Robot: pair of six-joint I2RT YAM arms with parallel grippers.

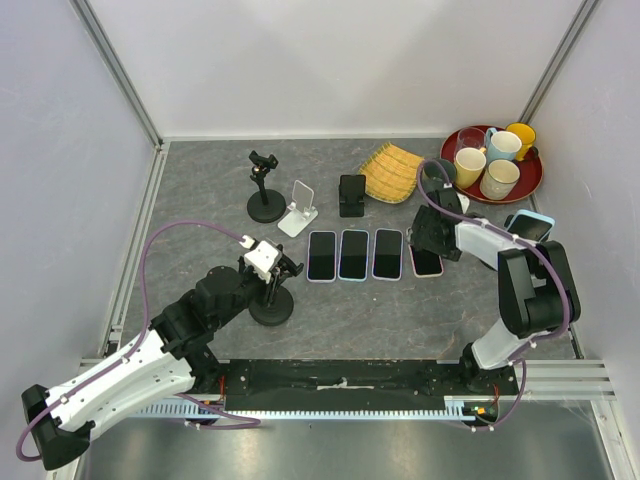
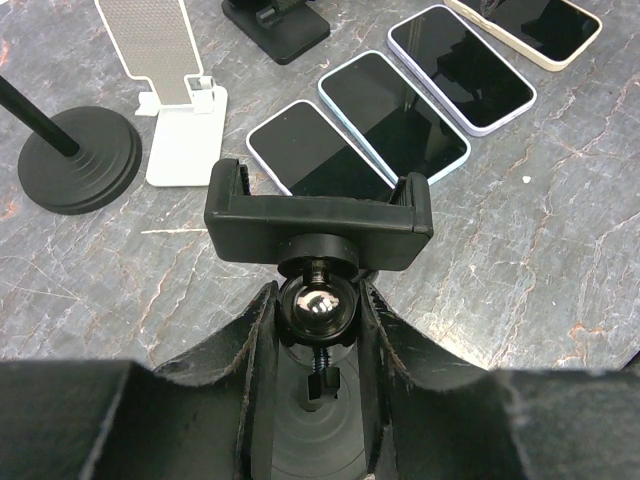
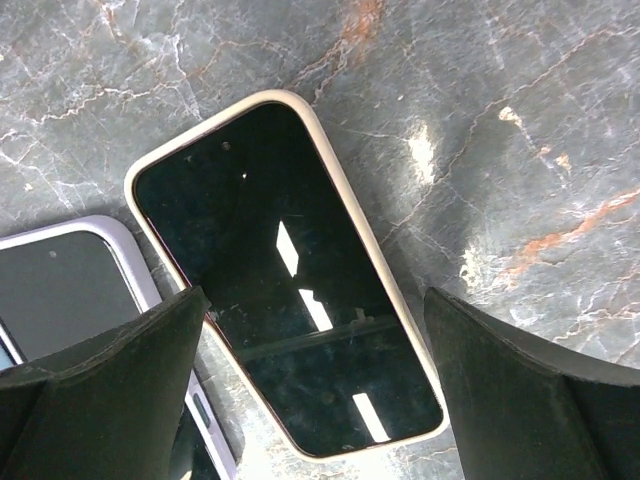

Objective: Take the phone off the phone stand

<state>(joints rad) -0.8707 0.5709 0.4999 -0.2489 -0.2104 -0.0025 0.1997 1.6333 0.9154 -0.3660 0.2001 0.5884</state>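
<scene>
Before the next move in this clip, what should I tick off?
1. Clamp empty: ok. The clamp of the phone stand holds no phone.
2. Phone let go: ok. The right gripper stands wide open over the cream-cased phone, which lies flat on the table.
3. Gap to the lavender phone beside it: cannot tell. A finger hides it.
4. Stand steadied: ok. The left gripper is shut around the ball joint.
</scene>
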